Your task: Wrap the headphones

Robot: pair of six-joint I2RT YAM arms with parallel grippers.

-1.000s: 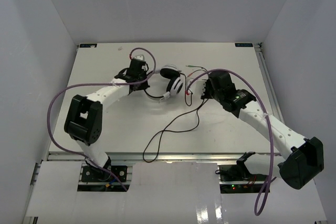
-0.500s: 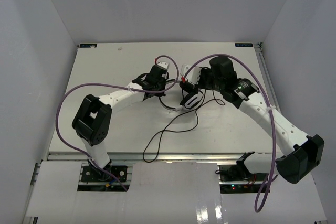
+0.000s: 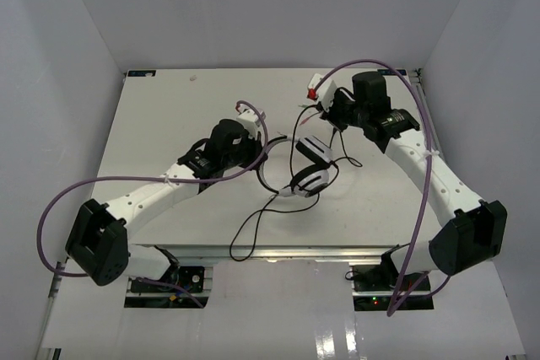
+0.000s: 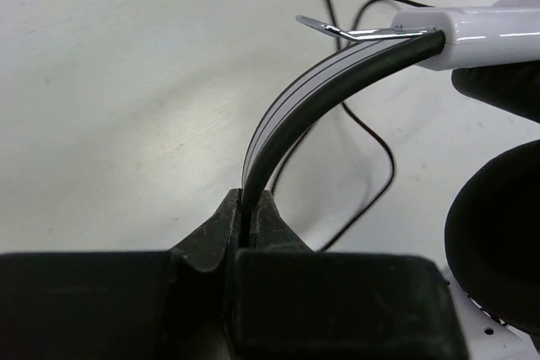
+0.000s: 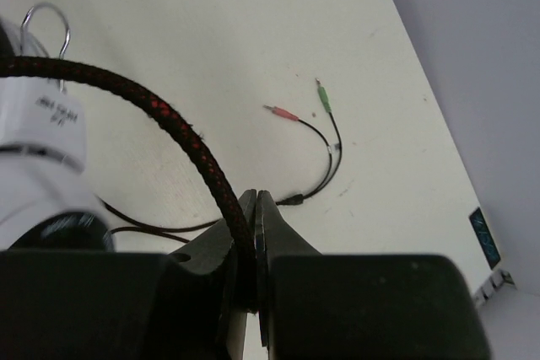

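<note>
While left hand (image 4: pixel 251 213) clamps headband (image 4: pixel 319 83), right hand (image 5: pixel 254 208) cable (image 5: pixel 173 128).

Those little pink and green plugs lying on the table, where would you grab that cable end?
On the single black strand just behind the fork, from straight above: it lies flat on the table, while the plugs splay apart.

Top view: fixed, high behind both arm bases, looking down over the whole surface (image 3: pixel 169 107). Left wrist view: tight behind the left pincer (image 4: pixel 251 208), looking low across the surface. Right wrist view: just as close behind the right pincer (image 5: pixel 255 204), facing the surface's far edge and wall. All three share the headphones (image 3: pixel 304 170).
</note>
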